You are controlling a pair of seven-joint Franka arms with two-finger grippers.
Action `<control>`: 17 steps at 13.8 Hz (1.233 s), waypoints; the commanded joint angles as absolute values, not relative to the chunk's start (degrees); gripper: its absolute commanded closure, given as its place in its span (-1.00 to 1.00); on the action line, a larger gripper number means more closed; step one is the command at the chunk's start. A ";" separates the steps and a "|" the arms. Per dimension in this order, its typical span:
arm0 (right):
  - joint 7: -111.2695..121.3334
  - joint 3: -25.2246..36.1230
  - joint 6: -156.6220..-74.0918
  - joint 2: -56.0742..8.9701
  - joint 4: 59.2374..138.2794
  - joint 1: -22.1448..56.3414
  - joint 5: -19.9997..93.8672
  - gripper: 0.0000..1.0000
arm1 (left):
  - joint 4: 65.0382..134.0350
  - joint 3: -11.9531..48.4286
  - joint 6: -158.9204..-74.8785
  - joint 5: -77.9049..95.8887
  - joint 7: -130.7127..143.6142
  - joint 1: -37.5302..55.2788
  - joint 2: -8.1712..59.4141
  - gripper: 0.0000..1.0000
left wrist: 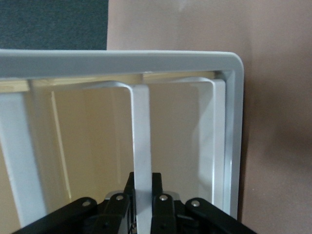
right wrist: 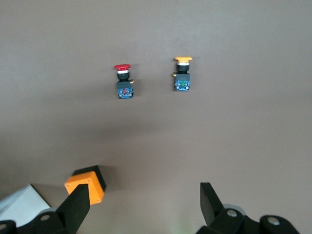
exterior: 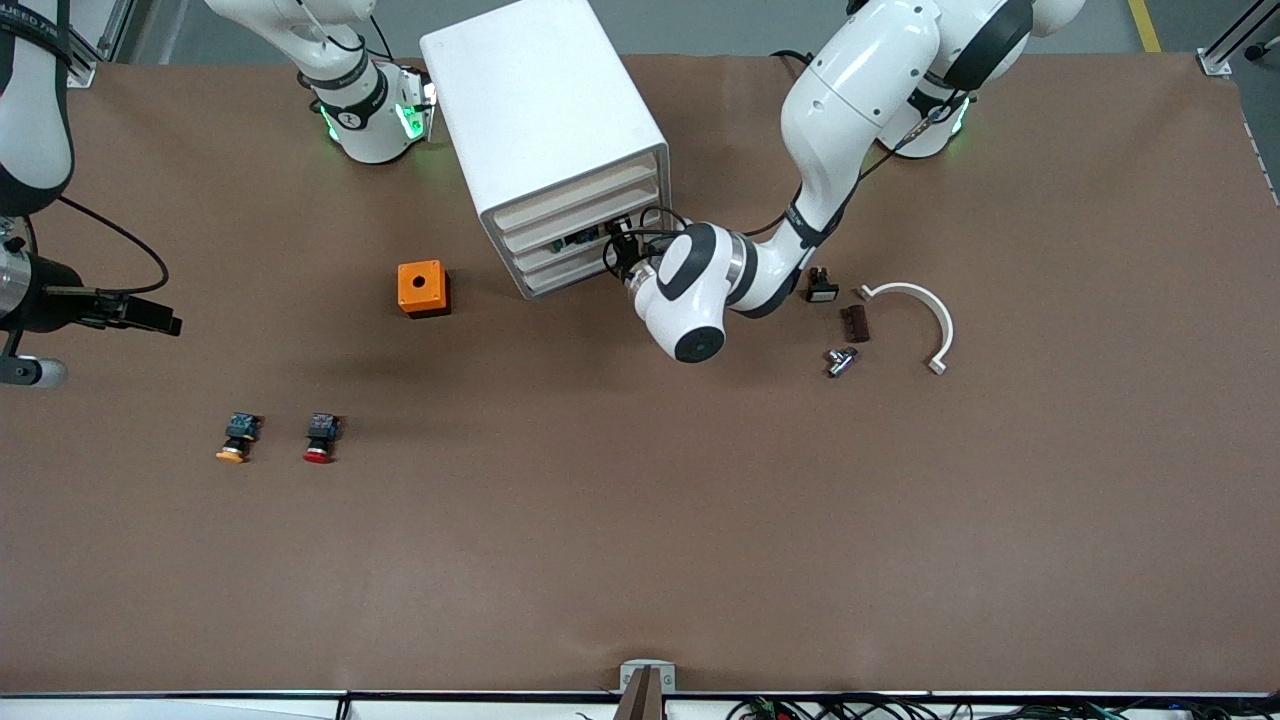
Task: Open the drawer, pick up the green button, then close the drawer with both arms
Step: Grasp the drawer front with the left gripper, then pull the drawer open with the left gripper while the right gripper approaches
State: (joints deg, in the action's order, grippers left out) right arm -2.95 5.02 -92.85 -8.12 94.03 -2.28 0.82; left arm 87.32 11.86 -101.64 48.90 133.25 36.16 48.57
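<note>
Gripping with the left claw (left wrist: 142, 183), both fingers (left wrist: 161, 187) pressed together on the thin white handle (left wrist: 141, 136) of one drawer (exterior: 548, 257). Reaching flat against the front of the cabinet (exterior: 540, 100), about the third tray down; cannot say for sure which, with the wrist and its cables covering the spot. Closed or barely started, judging by the cream fronts lying nearly flush.

Can see the green button in the gap of the cabinet front. Probably lying inside the drawer just beside the left claw's fingertips, partly hidden by the front.

Likely to go wrong from here:
- Slipping off the handle, given a smooth narrow strip and a pinch low on it.
- Dragging the whole cabinet across the table (exterior: 640, 520) instead of sliding the tray out, with nothing bracing the box.
- Pulling off-line and jamming the tray in its rails, since the cabinet sits turned at an angle.
- Yanking too fast and sending the button rolling or the tray right out.

Farther off from the left claw, toward the right arm's end: an orange box (exterior: 422, 288) beside the cabinet, then a red button (exterior: 320, 438) and a yellow button (exterior: 238, 438) side by side, apart. Neither wanted.

Waiting farthest off, over bare table at that end, with the right claw (exterior: 150, 315), fingers spread wide and holding nothing. Well apart from the drawer, so not yet placed to steady the cabinet or pick anything out.
</note>
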 commanded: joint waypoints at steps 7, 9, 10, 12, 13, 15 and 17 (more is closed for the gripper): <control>-46.28 3.69 -92.54 -7.65 93.08 11.77 4.54 -1.00 | 78.41 10.11 -101.07 48.43 129.21 26.82 50.45 1.00; -52.96 3.61 -94.82 -7.82 93.43 13.09 8.34 -1.00 | 77.96 10.11 -101.60 48.60 125.00 25.06 50.36 1.00; -56.65 3.52 -95.70 -8.00 93.51 15.71 8.26 -1.00 | 77.96 10.11 -102.47 48.69 123.59 24.35 50.45 1.00; -64.47 3.52 -98.25 -8.87 93.69 20.10 8.26 -1.00 | 77.87 9.93 -103.88 48.69 123.05 24.08 50.45 1.00; -68.08 3.52 -99.83 -9.83 93.69 22.13 8.26 -1.00 | 77.87 9.93 -104.23 48.69 122.61 23.73 50.45 0.73; -74.06 3.52 -102.99 -11.42 94.22 26.35 8.09 -1.00 | 77.96 9.84 -104.06 48.17 122.52 23.29 49.93 0.13; -79.08 3.52 -105.02 -13.26 94.31 29.87 7.74 -1.00 | 77.87 9.76 -103.71 48.08 122.61 22.07 49.57 -0.13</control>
State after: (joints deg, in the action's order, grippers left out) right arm -74.87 2.86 -103.28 -11.62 94.36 27.07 7.64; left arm 79.23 9.54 -104.06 48.33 123.38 23.61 49.93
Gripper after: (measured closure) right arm 0.000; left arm 0.626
